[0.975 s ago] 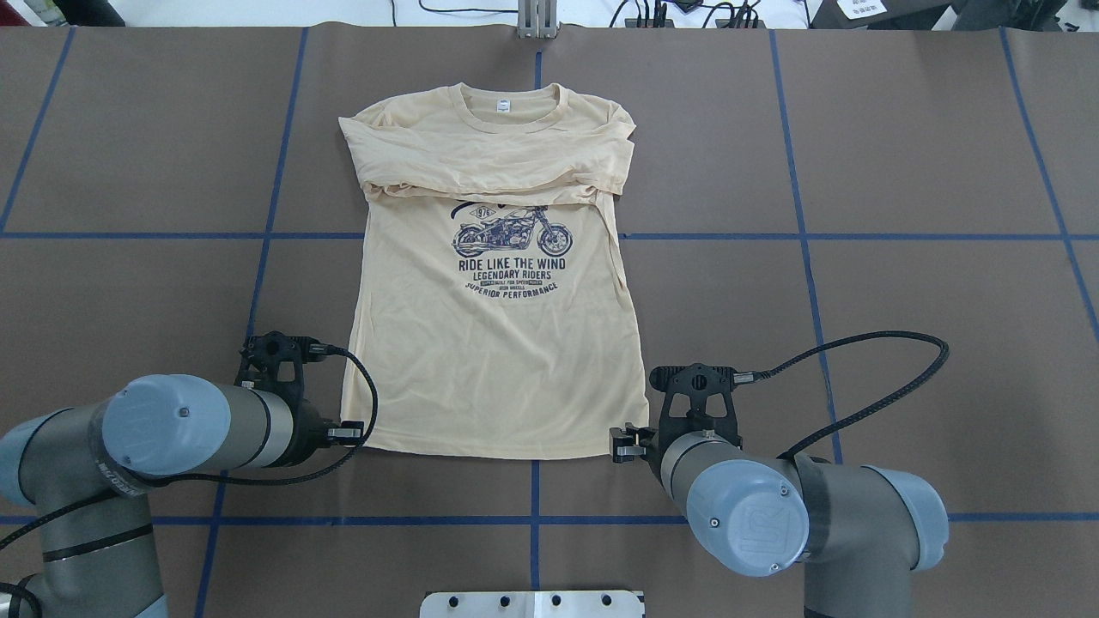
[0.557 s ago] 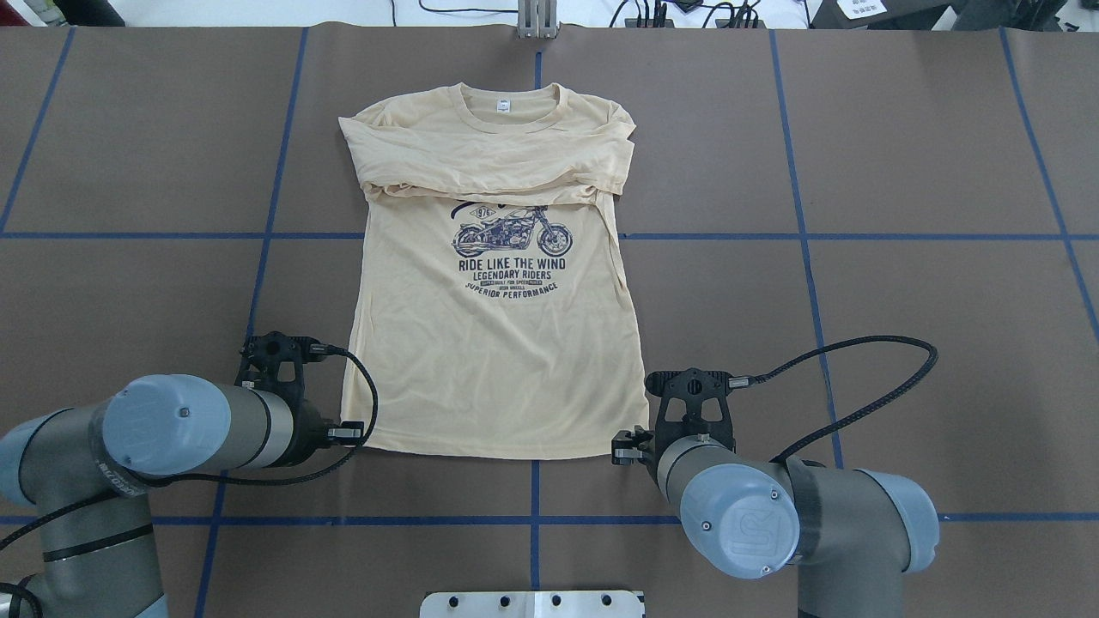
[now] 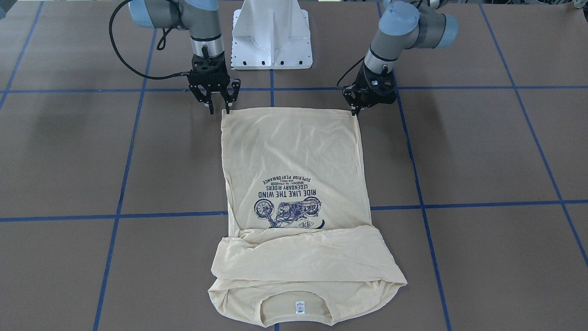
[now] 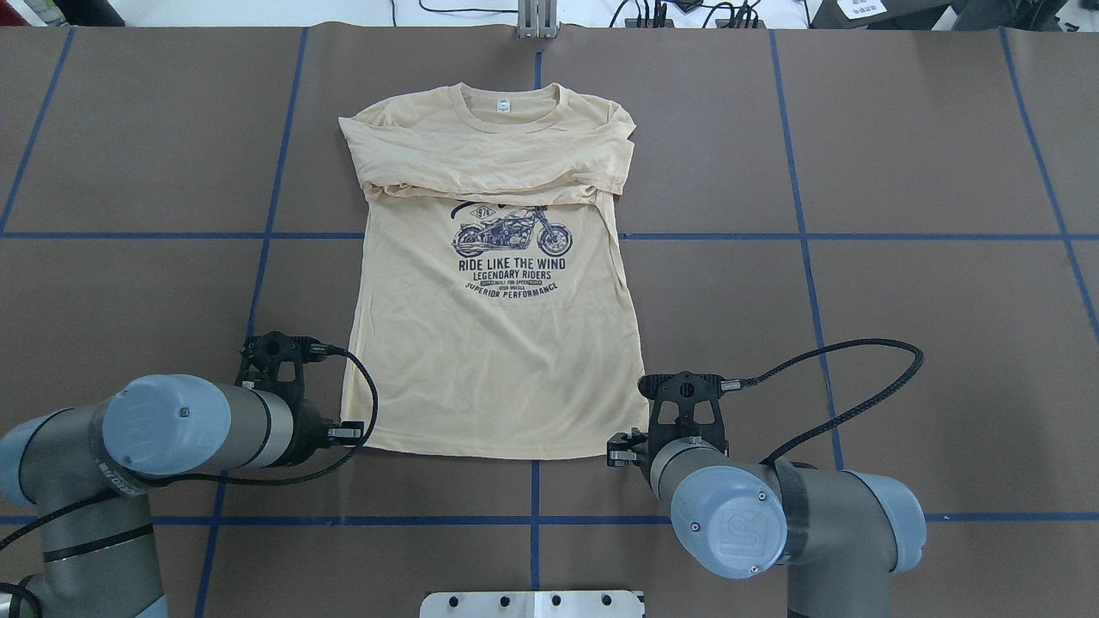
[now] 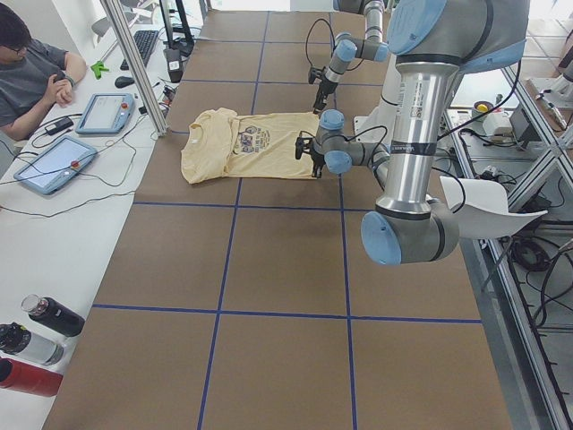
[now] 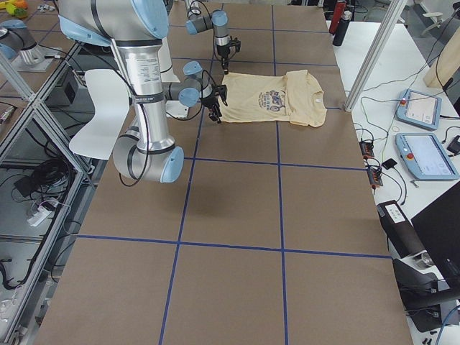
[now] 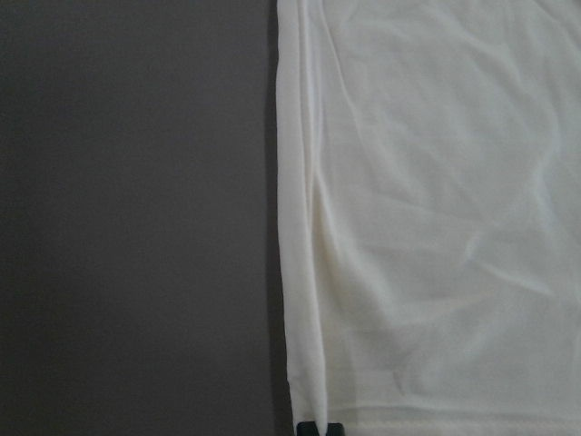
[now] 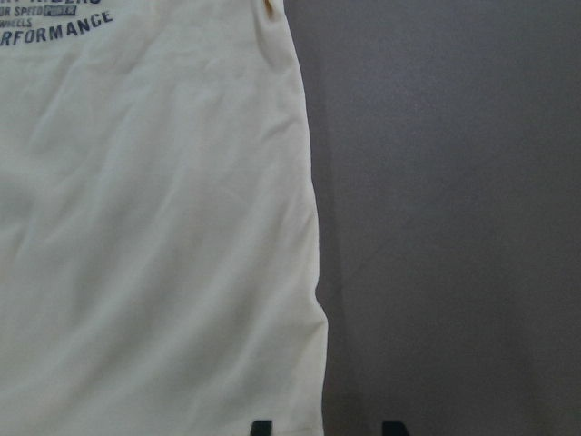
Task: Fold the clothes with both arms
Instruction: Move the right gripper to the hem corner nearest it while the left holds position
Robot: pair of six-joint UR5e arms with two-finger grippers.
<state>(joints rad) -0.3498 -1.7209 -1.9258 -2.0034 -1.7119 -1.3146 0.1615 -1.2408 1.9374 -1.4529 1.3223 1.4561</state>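
We see the shirt point(image 4: 494, 360) lying flat on the brown table point(image 4: 901, 154), print point(image 4: 511, 253) side up. The collar is at the far edge from the robot and the hem is nearest it. Both sleeves point(image 4: 489, 172) are folded across the chest, just above the print. The neck label point(image 4: 501, 106) shows inside the collar. The left end effector point(image 3: 356, 111) is down at the hem corner on the robot's left. Per its wrist cam, the fingers look pressed together on the fabric there. The right end effector point(image 3: 219, 109) sits at the opp. hem corner w/ fingers spread apart. In its wrist cam the shirt's side edge runs btw them, and it has nothing gripped.
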